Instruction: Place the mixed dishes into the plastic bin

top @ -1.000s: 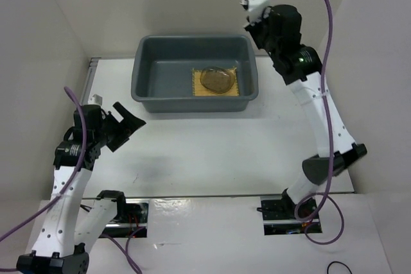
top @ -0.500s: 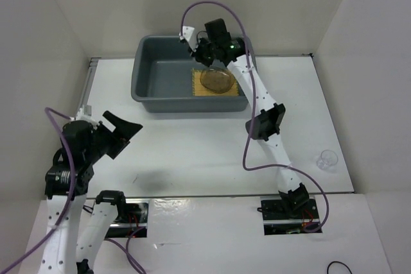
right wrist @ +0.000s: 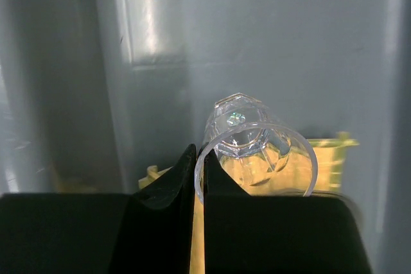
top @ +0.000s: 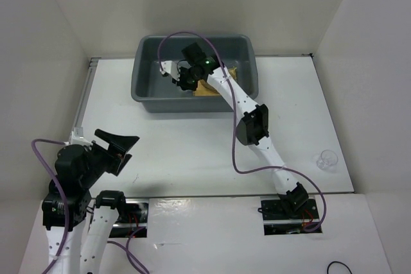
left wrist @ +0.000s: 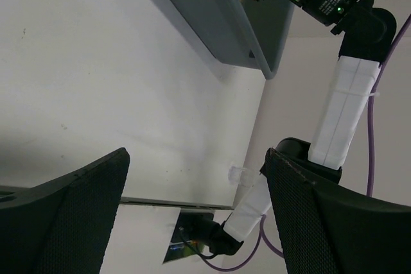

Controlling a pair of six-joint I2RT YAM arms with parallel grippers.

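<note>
- While the right arm [top: 254, 124] stretches from the near edge right across the desk [top: 192, 152], its right gripper [right wrist: 199, 162] is down inside the plastic bin [top: 167, 104].
- That grey bin sits against the far edge of the desk, a little left of the middle.
- From the wrist view, the two dark fingers [right wrist: 168, 187] are pinched almost together on the rim of a held glass cup [right wrist: 257, 149], with one finger inside the mouth and one outside.
- I look straight into the open mouth of this clear cup, whose faceted base points away towards the grey bin floor. I cannot tell whether it touches anything below.
- Under and beside the cup lies the yellow bamboo mat [right wrist: 331, 155], flat on the bin floor towards the bin's right end. From above, the arm covers most of it and whatever rests on it.
- Out on the desk a second glass cup [top: 327, 159] stands alone, close to the right edge and nearer the near right corner than the far one. It is well apart from the bin.
- Over by the near left corner the left arm [top: 64, 190] is folded up above the desk, and its left gripper [top: 128, 147] is spread wide with nothing between the fingers.
- Its wrist view looks across bare desk to the bin's outer wall and the right arm.
</note>
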